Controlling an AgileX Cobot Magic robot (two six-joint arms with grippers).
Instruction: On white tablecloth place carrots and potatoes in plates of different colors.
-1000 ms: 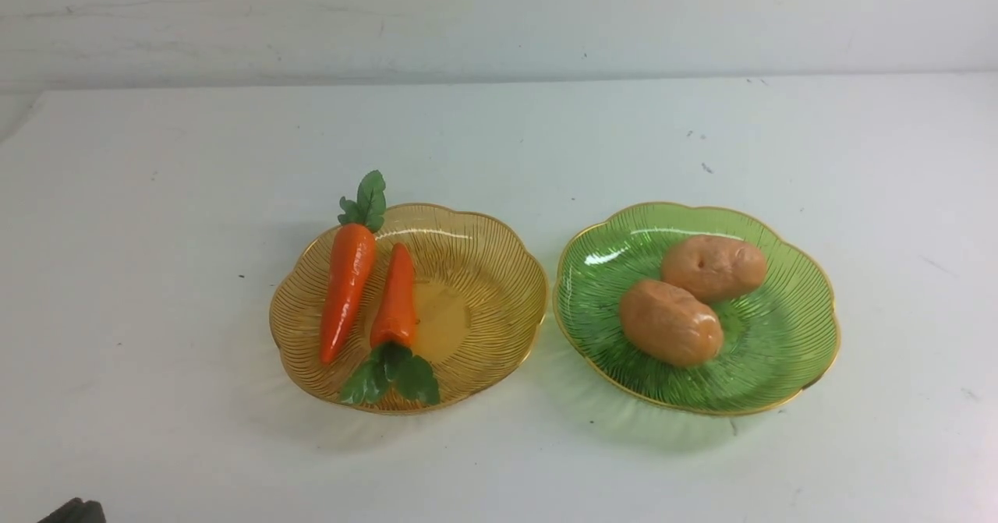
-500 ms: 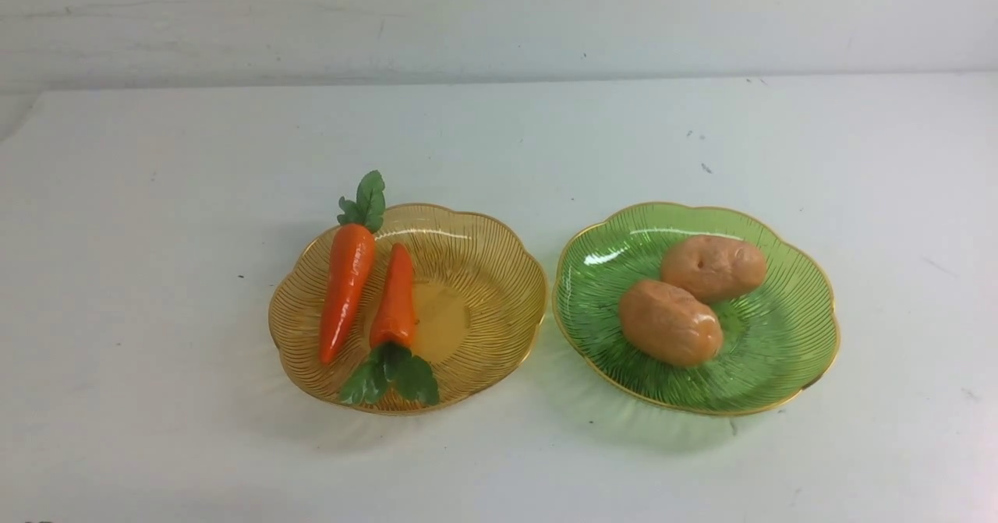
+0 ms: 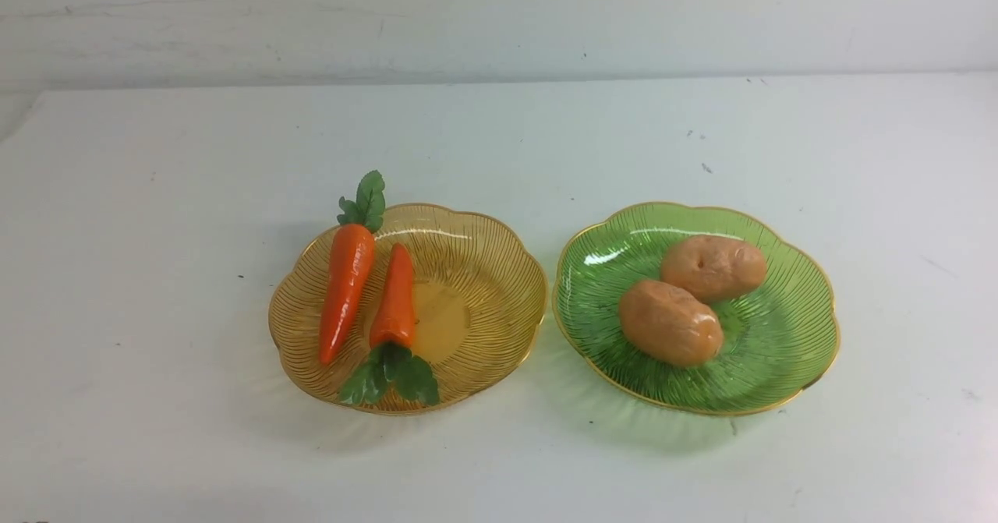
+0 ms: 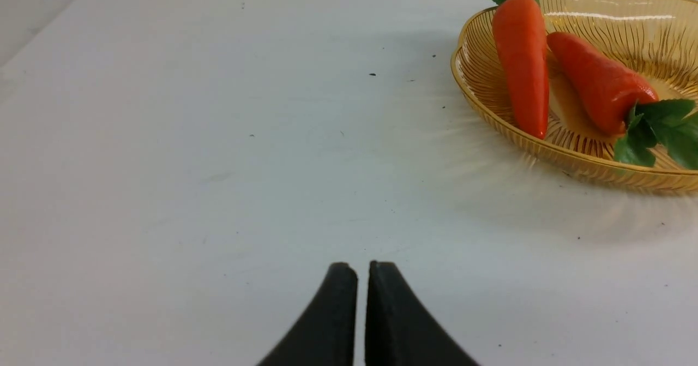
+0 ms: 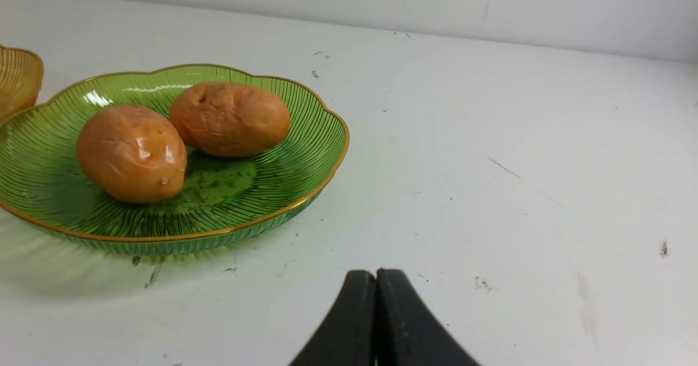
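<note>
Change: dark arm part at front view's lower-left corner 1 s ago is now gone from that view; plates and veg aren't shifting at all.
Meaning: looks like sorting is done and arms are holding still, w/ nothing left loose on the white tablecloth (image 3: pixel 156 196).
Carrots: 2 carrots (image 3: pixel 347 289) lying side by side in amber plate (image 3: pixel 499 273), tops pointing opposite ways; 1 leafy top is hanging over far rim.
Potatoes: 2 potatoes (image 3: pixel 670 322) sitting in green plate (image 3: pixel 780 351), touching or nearly so.
Left gripper (image 4: pixel 362 270): jaws nearly together, only a thin slit showing, gripping nothing; hovering over bare cloth, amber plate well apart.
Right gripper (image 5: pixel 376 279): jaws pressing fully together, empty; green plate near but not touching.
</note>
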